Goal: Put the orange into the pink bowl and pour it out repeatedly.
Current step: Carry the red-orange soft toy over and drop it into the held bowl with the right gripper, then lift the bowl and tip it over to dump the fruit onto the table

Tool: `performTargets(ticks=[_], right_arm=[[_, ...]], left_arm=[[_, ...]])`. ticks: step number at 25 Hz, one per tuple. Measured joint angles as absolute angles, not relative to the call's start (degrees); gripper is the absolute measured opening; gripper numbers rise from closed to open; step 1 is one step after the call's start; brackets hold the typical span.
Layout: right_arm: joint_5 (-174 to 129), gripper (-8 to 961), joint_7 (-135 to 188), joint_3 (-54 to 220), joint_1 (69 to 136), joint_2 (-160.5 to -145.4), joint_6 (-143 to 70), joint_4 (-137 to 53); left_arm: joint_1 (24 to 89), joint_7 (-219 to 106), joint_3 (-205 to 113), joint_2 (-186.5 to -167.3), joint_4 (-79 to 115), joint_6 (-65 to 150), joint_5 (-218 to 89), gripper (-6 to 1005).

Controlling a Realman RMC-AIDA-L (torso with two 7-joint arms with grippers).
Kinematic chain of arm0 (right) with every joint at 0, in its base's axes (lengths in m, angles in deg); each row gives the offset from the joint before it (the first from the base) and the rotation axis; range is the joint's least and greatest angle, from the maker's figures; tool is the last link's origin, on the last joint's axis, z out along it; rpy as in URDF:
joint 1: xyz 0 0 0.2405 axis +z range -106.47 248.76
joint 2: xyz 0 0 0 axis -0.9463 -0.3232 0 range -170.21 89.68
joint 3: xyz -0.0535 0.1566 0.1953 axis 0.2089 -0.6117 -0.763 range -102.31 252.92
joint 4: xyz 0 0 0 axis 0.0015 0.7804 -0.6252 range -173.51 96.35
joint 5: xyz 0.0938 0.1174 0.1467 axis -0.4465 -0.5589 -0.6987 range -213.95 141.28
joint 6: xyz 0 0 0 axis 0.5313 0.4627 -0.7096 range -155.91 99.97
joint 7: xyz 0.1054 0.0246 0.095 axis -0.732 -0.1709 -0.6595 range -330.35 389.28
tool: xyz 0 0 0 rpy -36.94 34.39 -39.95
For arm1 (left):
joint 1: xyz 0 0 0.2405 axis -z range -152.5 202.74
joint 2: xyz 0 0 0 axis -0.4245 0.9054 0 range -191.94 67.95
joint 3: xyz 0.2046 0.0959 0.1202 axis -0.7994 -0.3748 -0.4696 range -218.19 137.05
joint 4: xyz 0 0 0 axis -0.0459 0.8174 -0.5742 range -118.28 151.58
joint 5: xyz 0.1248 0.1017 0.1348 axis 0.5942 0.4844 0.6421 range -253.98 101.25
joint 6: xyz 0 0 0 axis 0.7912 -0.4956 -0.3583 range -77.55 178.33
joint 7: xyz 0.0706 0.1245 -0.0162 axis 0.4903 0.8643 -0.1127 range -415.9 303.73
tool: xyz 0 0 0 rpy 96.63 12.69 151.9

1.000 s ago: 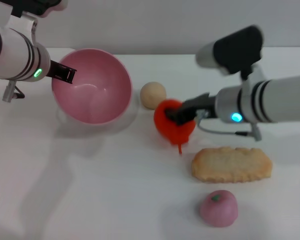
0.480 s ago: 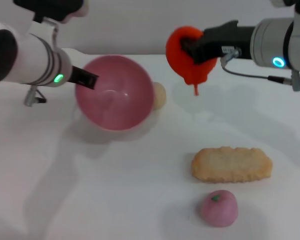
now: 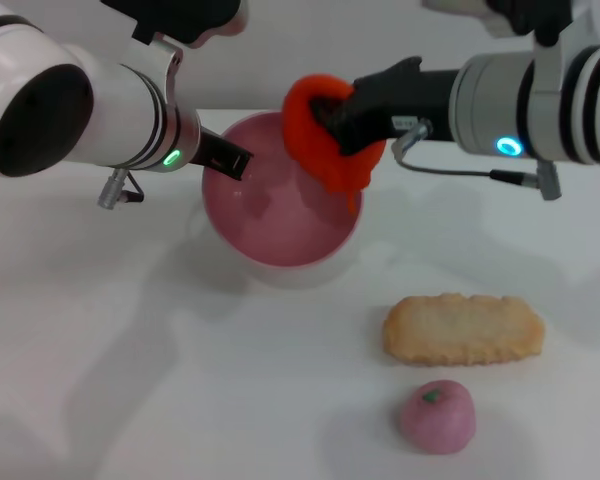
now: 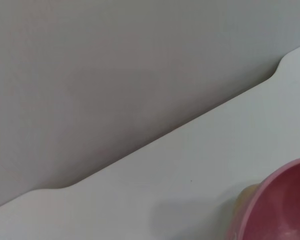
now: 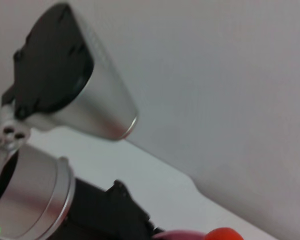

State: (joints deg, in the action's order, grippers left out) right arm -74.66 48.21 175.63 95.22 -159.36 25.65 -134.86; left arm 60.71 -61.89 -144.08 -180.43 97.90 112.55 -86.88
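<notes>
Orange held above the pink bowl

The right gripper (image 3: 332, 118) is closed around the orange (image 3: 325, 140) and holds it in the air, just over the far rim of the pink bowl (image 3: 278, 210). The left gripper (image 3: 230, 160) grips the bowl's left rim and holds it tilted above the white table (image 3: 180, 380). A biscuit (image 3: 464, 328) and a pink apple (image 3: 437, 416) lie nearer, well apart from the bowl.

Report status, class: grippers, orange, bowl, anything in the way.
Right gripper shut on orange, over bowl rim. Left gripper holds bowl's far-left rim, bowl tilted. Orange not yet released. Biscuit and apple lie apart, not blocking.
</notes>
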Motion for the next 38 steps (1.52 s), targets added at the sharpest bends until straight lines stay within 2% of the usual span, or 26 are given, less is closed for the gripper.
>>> performTargets(ticks=[2,7,18,23,32,38], right_arm=[[-74.7,51,47.7,176.2,95.3,-159.36,25.6,-134.1],[-74.5,186,47.6,175.9,95.2,-159.36,25.2,-132.9],[-70.5,411,45.1,170.9,93.8,-159.25,23.3,-130.8],[-63.6,566,41.1,160.6,91.0,-159.00,25.6,-126.8],[-63.9,574,43.9,148.3,85.1,-159.01,27.6,-122.2],[-64.2,579,44.0,148.9,85.1,-159.01,27.7,-121.2]], left_arm=[[60.7,-61.9,-144.1,-180.43,98.0,112.5,-86.9,72],[60.7,-61.9,-144.2,-180.30,98.1,112.5,-87.1,74],[60.8,-56.5,-146.9,-180.29,98.5,109.0,-85.4,77],[59.9,-53.0,-152.5,-180.41,101.4,105.6,-76.7,78],[60.2,-53.6,-168.5,-180.96,102.0,101.2,-55.7,80],[57.4,-54.0,-178.6,-180.98,100.5,95.9,-39.2,82]])
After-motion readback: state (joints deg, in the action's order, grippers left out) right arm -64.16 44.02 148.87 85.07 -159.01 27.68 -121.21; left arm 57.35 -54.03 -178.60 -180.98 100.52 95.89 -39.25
